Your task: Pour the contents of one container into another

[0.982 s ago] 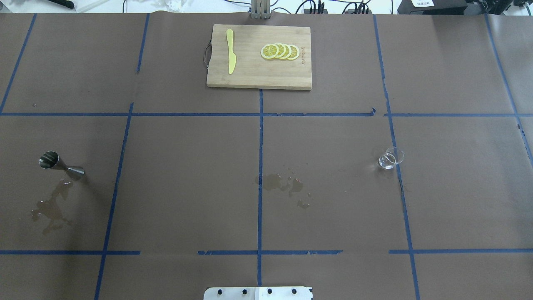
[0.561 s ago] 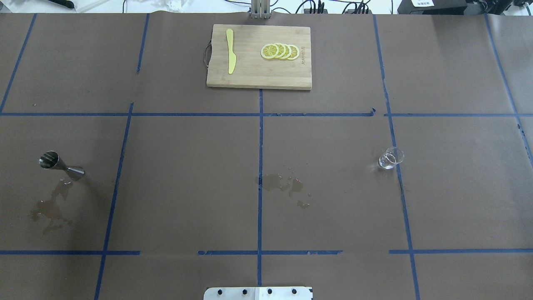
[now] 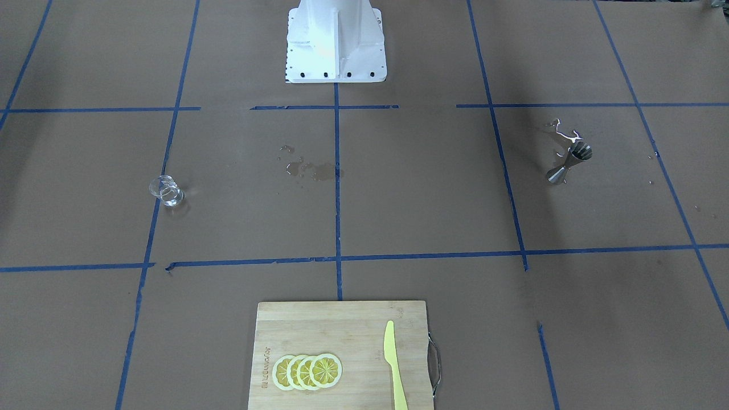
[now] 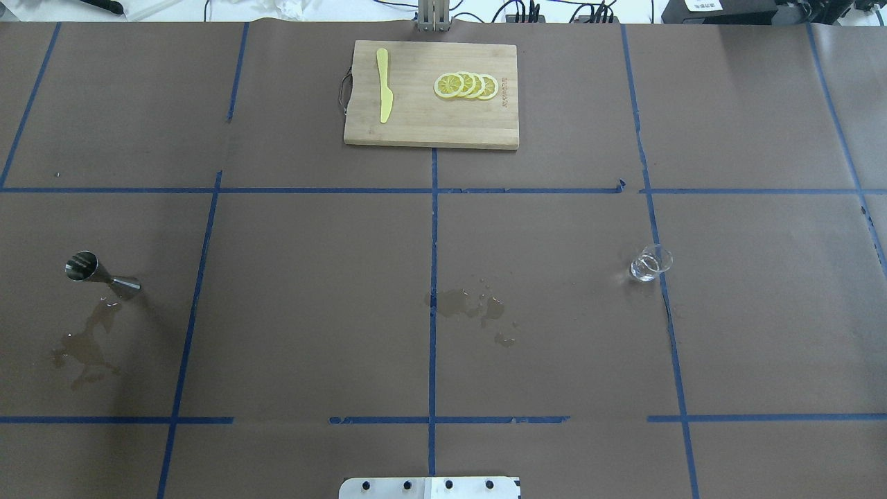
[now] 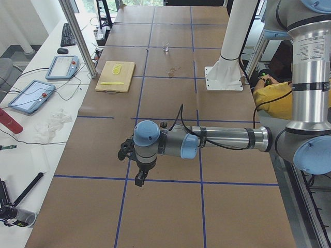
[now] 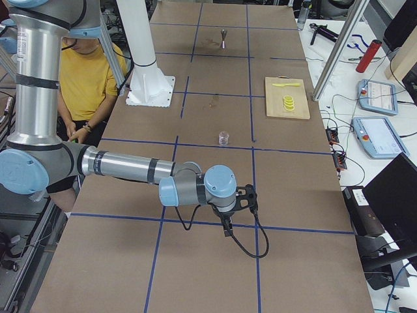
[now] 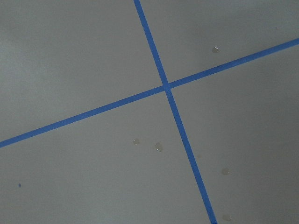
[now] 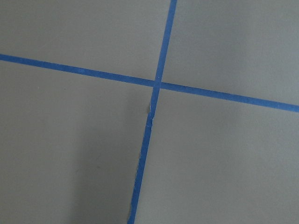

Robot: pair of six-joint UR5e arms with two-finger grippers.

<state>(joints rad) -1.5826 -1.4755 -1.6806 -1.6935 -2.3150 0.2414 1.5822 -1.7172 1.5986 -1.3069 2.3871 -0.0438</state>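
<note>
The clear glass cup (image 4: 650, 263) stands upright on the table's right side, also seen in the front view (image 3: 166, 191) and the right side view (image 6: 223, 137). The steel jigger (image 4: 100, 272) stands far to the left (image 3: 568, 161), with a wet puddle (image 4: 86, 343) beside it. Neither gripper appears in the overhead or front views. My left gripper (image 5: 139, 178) hangs over the table's left end, far from both vessels. My right gripper (image 6: 225, 229) hangs over the right end, some way short of the cup. I cannot tell whether either is open or shut. Both wrist views show only taped paper.
A wooden cutting board (image 4: 423, 132) at the far middle carries a yellow knife (image 4: 384, 86) and lemon slices (image 4: 466, 85). A second spill (image 4: 471, 306) marks the table's centre. Blue tape lines grid the brown paper. The white robot base (image 3: 335, 42) stands at the near edge.
</note>
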